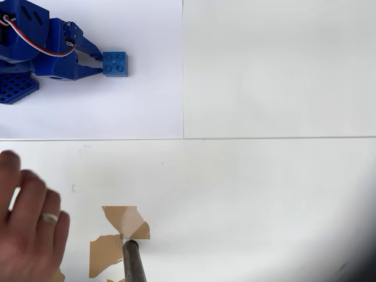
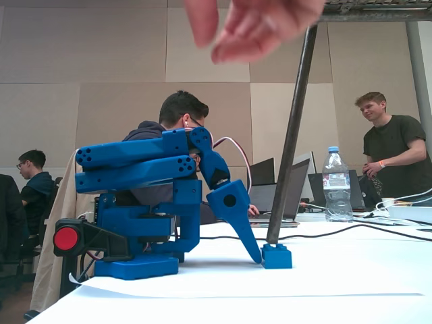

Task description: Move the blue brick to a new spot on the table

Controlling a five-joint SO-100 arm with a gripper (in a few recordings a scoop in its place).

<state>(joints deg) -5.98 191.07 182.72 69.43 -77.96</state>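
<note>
The blue brick (image 1: pixel 115 63) is a small square piece with four studs, lying on a whiter paper sheet at the table's (image 1: pixel 276 194) upper left in the overhead view. In the fixed view the brick (image 2: pixel 277 256) rests flat on the white surface. My gripper (image 1: pixel 100 63) reaches in from the left, slightly open, with both fingertips up against the brick's left side rather than around it. Seen from the side, the gripper (image 2: pixel 258 258) slants down to the table and meets the brick's left edge.
A person's hand (image 1: pixel 29 226) hovers above the lower left of the table and hangs at the top of the fixed view (image 2: pixel 256 23). A dark pole (image 1: pixel 134 261) stands by torn brown patches (image 1: pixel 114 232). A water bottle (image 2: pixel 335 185), laptops and cables sit behind.
</note>
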